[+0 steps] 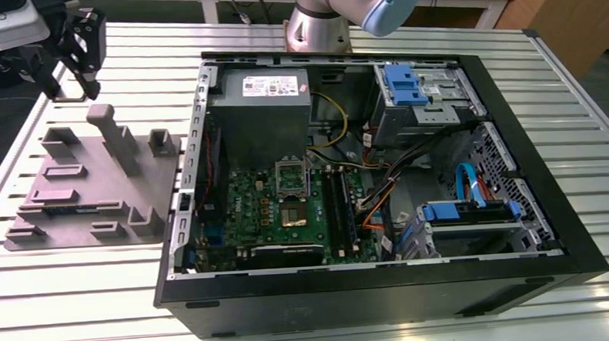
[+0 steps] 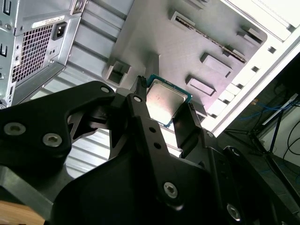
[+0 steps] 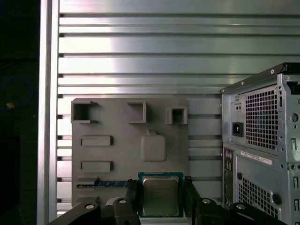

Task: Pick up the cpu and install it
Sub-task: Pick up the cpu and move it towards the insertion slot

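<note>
the end effector [image 3: 160, 186] is closed on the cpu [image 3: 160, 196], its two black fingers [image 3: 132, 188] pressing against opposite edges of the chip. in both wrist views the dull silver top of the cpu [image 2: 165, 101] faces the camera, with its green rim showing around the metal. the end effector [image 2: 163, 107] holds it in the air, off any surface.

behind the cpu in the first wrist view lies a grey fixture tray [image 3: 117, 150] with raised pockets and blocks, and a long narrow memory stick [image 3: 103, 184] rests along one edge of it. in the exterior view the end effector [image 1: 72, 82] hangs above the slatted metal table [image 1: 84, 303], near the far end of the fixture tray [image 1: 89, 187].

to the exterior view's right of the tray sits an open computer case [image 1: 392, 294] lying on its side. inside it are a green motherboard [image 1: 276, 218], a grey power supply box [image 1: 261, 111] with a white label, and blue drive brackets [image 1: 404, 85]. the arm's base [image 1: 319, 27] stands beyond the case.
</note>
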Robot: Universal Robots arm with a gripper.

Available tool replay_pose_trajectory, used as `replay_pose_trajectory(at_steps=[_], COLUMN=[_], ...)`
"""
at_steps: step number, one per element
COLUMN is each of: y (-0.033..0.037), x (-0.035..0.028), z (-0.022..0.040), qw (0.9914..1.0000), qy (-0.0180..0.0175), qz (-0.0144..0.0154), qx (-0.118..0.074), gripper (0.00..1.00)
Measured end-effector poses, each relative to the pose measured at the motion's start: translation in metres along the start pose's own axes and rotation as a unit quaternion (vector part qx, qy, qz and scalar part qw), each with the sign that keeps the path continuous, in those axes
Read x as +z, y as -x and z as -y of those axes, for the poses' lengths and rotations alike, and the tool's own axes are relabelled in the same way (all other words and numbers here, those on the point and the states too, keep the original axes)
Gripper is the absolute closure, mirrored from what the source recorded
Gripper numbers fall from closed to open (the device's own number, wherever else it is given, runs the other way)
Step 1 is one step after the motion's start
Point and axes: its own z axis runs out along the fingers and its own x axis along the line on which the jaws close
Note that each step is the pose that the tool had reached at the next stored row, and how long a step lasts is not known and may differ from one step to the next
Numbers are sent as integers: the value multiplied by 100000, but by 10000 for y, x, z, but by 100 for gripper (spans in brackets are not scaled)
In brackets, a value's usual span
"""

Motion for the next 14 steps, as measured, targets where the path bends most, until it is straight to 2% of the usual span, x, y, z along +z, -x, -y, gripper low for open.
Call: replay_pose_trajectory(at_steps=[14], y=[47], x=[4], z=[-1], qw=[100000], qy=[0], qz=[0], qx=[0], gripper=[53])
